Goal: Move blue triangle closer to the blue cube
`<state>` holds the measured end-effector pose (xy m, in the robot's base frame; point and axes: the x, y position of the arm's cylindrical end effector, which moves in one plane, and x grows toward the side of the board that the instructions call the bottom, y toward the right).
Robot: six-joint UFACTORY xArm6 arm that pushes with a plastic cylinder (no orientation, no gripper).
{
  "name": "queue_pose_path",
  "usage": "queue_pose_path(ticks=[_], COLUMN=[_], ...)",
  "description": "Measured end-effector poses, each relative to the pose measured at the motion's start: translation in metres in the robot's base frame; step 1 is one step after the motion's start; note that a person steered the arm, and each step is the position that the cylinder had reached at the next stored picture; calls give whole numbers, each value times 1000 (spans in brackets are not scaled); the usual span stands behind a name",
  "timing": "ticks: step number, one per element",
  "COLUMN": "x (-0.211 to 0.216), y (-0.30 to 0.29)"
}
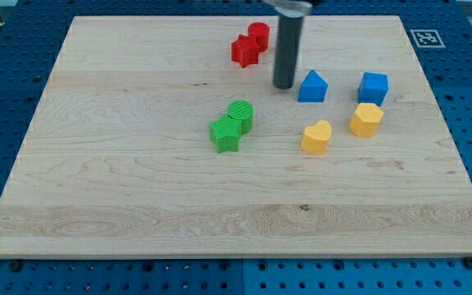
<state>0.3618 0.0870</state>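
The blue triangle (312, 87) lies on the wooden board toward the view's upper right. The blue cube (374, 88) sits to its right, with a gap of about one block's width between them. My tip (283, 85) stands just to the left of the blue triangle, close to its left side; I cannot tell if it touches. The dark rod rises from the tip to the view's top edge.
A red cylinder (259, 35) and a red star-like block (244, 52) sit together left of the rod. A green cylinder (241, 114) and green star (225, 133) sit mid-board. A yellow heart (316, 138) and yellow hexagon (366, 120) lie below the blue blocks.
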Motion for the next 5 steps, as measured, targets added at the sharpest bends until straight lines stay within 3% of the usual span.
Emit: queue_pose_path(ticks=[2, 5], x=[1, 25], y=[66, 26])
